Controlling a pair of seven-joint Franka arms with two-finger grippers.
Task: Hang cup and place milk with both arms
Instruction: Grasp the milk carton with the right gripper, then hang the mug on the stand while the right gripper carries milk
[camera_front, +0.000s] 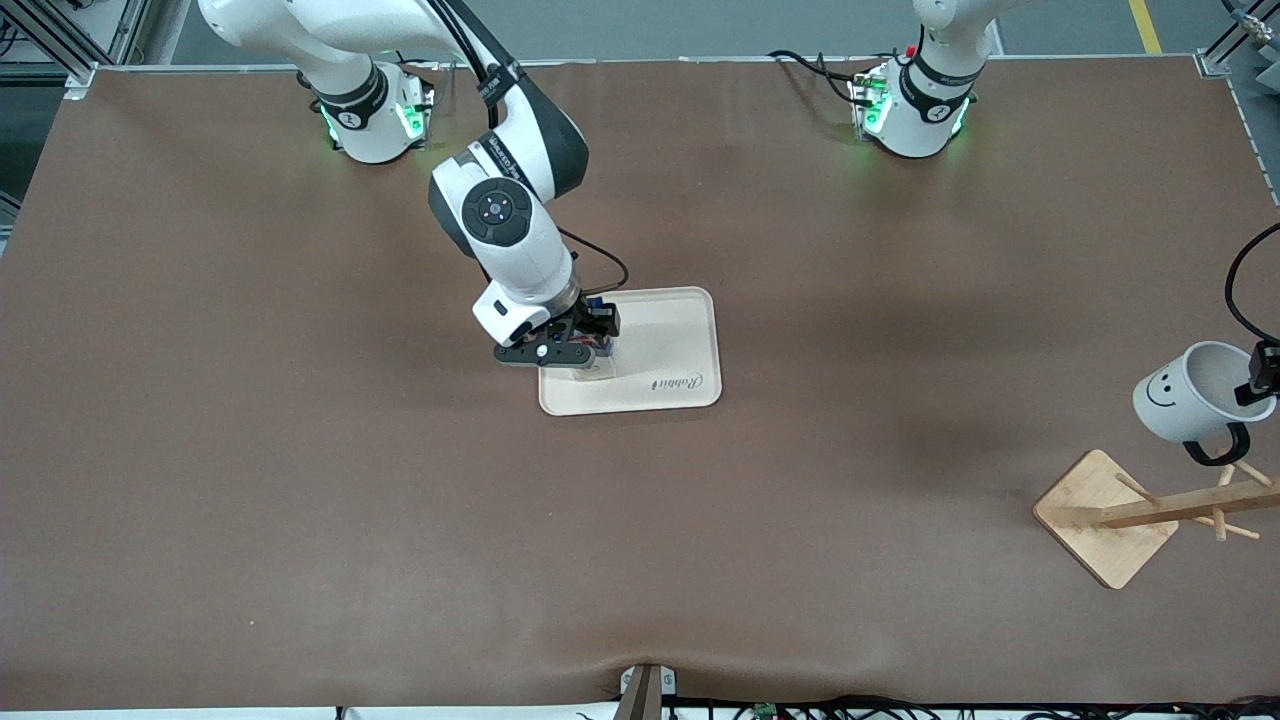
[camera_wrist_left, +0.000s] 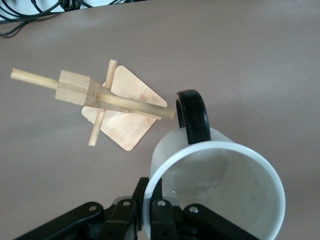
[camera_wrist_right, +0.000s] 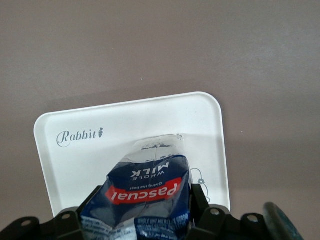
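Note:
The white cup with a smiley face hangs tilted over the wooden rack at the left arm's end of the table. My left gripper is shut on its rim, one finger inside and one outside. In the left wrist view the cup has its black handle close to a rack peg, apart from it. The dark blue milk stands on the white tray. My right gripper is closing on its dented sides. In the front view the right gripper hides most of the milk.
The tray lies mid-table with "Rabbit" printed on it. The rack's square base sits near the table's edge, its pole upright with pegs sticking out. Brown table surface lies bare all around.

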